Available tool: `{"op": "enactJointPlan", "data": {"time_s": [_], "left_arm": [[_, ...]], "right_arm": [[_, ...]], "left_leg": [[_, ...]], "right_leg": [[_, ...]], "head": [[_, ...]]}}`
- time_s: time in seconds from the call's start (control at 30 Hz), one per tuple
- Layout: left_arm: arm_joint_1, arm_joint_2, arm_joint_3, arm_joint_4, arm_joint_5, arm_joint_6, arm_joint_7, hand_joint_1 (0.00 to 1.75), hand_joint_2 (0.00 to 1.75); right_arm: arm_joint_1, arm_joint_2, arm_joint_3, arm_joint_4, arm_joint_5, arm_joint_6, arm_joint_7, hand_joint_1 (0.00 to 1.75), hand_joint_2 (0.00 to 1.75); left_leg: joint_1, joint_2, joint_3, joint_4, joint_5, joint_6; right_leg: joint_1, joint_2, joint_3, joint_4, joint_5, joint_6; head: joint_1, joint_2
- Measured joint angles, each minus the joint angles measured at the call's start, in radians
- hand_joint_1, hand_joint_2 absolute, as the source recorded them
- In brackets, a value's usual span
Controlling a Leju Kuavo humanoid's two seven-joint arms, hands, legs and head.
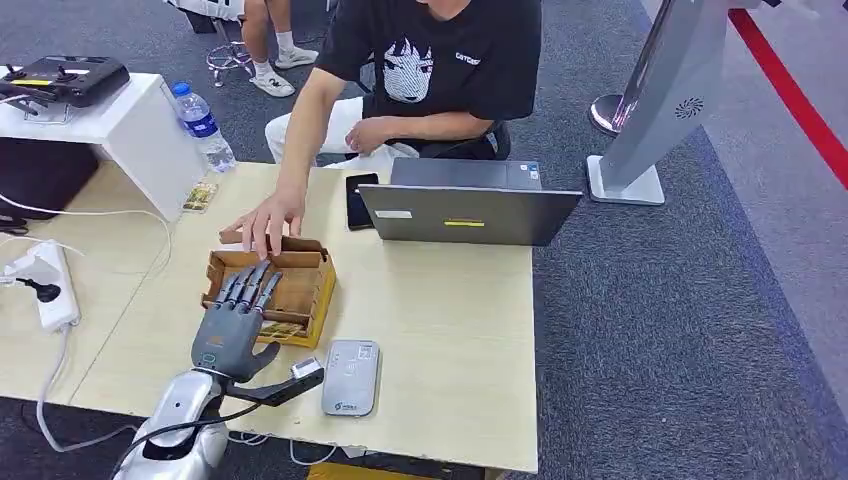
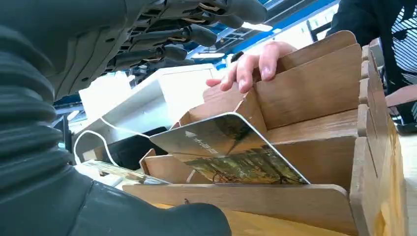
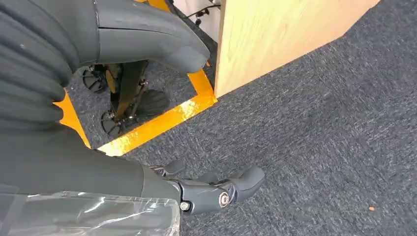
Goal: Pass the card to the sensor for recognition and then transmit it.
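The grey card sensor is lying flat near the table's front edge, just right of the robot's left wrist; the left hand is hovering palm-down above the wooden card box, its fingers stretched forward and apart, holding nothing; in the left wrist view those fingers are hanging over the box without touching it; a card with a printed picture is leaning tilted in a front slot of the box, behind its near wall; the same card is showing at the box's near end in the head view. A person's hand is resting on the far edge of the box; the person's fingers are curling over its back divider. Farther back, a laptop and a dark phone are sitting on the table; a water bottle is standing at the far left corner. The right hand is hanging beside the table above grey carpet, its fingers extended with nothing in them.
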State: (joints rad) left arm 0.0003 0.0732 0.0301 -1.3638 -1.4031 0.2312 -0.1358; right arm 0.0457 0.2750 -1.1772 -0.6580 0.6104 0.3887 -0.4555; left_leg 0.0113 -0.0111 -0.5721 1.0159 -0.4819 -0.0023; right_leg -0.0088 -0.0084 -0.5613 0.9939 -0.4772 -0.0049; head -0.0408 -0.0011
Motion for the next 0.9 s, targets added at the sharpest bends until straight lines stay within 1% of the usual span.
{"op": "enactJointPlan", "data": {"time_s": [0.9], "left_arm": [[0.0, 0.0, 0.0, 0.0, 0.0, 0.0, 0.0, 0.0, 1.75]], "right_arm": [[0.0, 0.0, 0.0, 0.0, 0.0, 0.0, 0.001, 0.0, 1.75]], "left_leg": [[0.0, 0.0, 0.0, 0.0, 0.0, 0.0]], "right_leg": [[0.0, 0.0, 0.0, 0.0, 0.0, 0.0]], "head": [[0.0, 0.0]]}}
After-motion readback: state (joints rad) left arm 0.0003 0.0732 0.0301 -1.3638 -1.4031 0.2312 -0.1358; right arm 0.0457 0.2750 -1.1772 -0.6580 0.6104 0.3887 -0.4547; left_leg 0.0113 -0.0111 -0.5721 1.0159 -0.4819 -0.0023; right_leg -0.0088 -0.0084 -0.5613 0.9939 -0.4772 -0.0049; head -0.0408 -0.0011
